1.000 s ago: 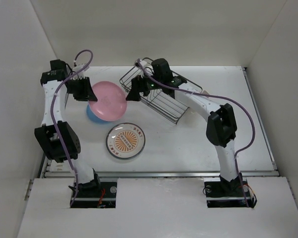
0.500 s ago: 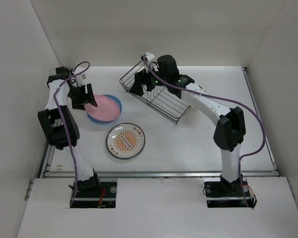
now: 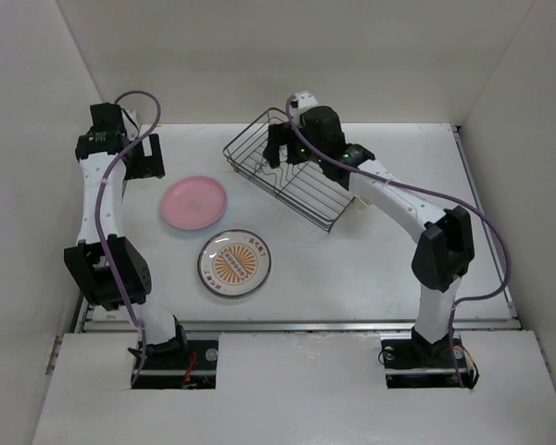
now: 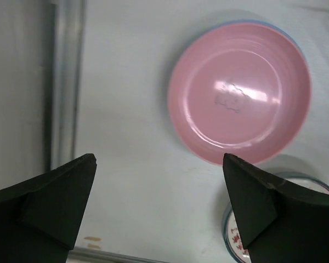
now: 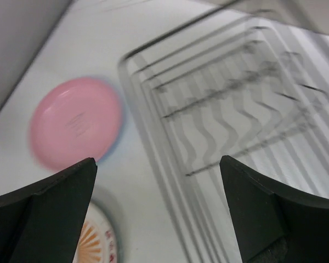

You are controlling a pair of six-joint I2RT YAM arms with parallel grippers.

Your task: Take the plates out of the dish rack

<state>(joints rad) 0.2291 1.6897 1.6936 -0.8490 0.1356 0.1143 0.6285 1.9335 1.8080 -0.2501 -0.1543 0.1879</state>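
Note:
The pink plate (image 3: 194, 203) lies flat on the table, left of centre, stacked on a blue plate whose rim (image 4: 292, 39) peeks out behind it. An orange-sunburst plate (image 3: 234, 263) lies nearer the front. The black wire dish rack (image 3: 296, 176) stands at the back centre, and only wavy dividers (image 5: 236, 109) show inside it. My left gripper (image 3: 151, 156) hovers open to the back left of the pink plate (image 4: 238, 90), holding nothing (image 4: 159, 161). My right gripper (image 3: 280, 151) hangs open over the rack's left end, also holding nothing (image 5: 158, 161).
White enclosure walls close in the table on the left, back and right. A metal rail (image 4: 66, 82) runs along the left edge, close to my left gripper. The sunburst plate (image 5: 96, 241) lies well to the left of the rack's near corner and a little in front of it.
My left gripper opened and let go of the pink plate, which now lies on the blue one, then drew up and back. My right gripper shifted right over the rack.

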